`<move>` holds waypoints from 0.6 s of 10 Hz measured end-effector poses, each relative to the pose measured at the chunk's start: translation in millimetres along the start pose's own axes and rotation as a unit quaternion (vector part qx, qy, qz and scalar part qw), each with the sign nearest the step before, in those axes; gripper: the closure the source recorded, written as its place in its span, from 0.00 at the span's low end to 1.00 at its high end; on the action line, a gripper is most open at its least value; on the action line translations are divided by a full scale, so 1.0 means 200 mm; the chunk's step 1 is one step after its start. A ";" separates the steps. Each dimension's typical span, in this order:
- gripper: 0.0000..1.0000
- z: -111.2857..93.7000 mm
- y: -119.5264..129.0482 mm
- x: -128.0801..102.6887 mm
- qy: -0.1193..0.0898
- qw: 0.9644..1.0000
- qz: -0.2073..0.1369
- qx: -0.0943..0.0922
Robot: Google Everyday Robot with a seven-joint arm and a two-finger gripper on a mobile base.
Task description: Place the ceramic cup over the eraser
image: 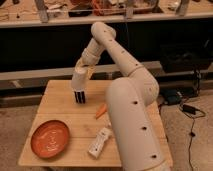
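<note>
The gripper (80, 96) hangs with jaws pressed together on nothing I can see, tips well above the pale wooden bench (60, 102). I can make out no ceramic cup or eraser near them, so the placing looks unstarted.

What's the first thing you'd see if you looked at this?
The huge white robot arm bends over the wooden table, its hand shut and pointing down near the table's back edge. Next comes the round orange plate on the table's near corner, at the picture's left.
</note>
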 end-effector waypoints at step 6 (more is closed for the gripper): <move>0.77 0.07 0.01 0.02 0.003 1.000 0.002 -0.015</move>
